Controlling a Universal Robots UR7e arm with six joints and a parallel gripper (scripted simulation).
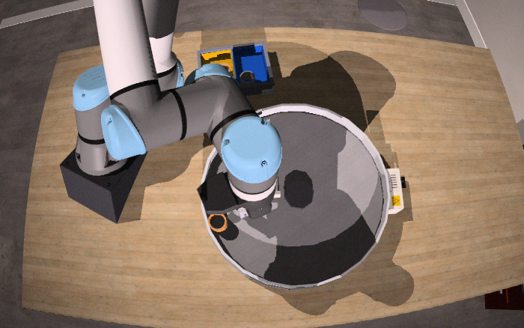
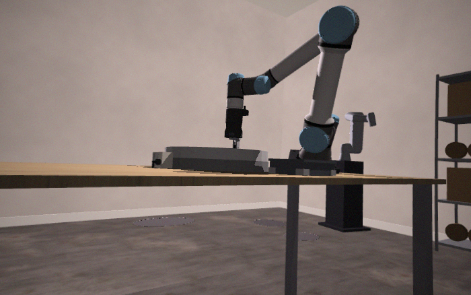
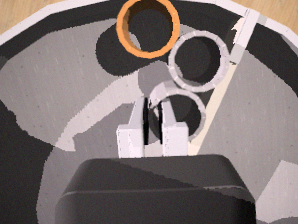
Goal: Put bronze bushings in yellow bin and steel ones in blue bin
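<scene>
A: Where does the near steel sleeve (image 3: 204, 117) lie relative to the fingers of the gripper (image 1: 242, 213) (image 2: 236, 146) (image 3: 153, 111)?

B: Wrist view: the fingers are narrow, closed on the sleeve's left wall, one inside the ring and one outside. Its hollow centre lies to the right of the grip. The sleeve is tipped on the turntable (image 1: 297, 108) (image 2: 215, 149) (image 3: 95, 135).

A: And farther out?

B: The second steel sleeve (image 3: 172, 62) stands just beyond, up and to the right; whether the two touch cannot be told. The bronze sleeve (image 1: 218, 231) (image 3: 120, 29) is beyond both, near the rim.

A: What does the coming move turn on?

B: The off-centre hold, by judgement. A straight lift probably spares the neighbour; a sideways pull toward it could knock it. The blue bin (image 1: 253, 64), beside the yellow bin (image 1: 210, 57), is the proper destination.
</scene>
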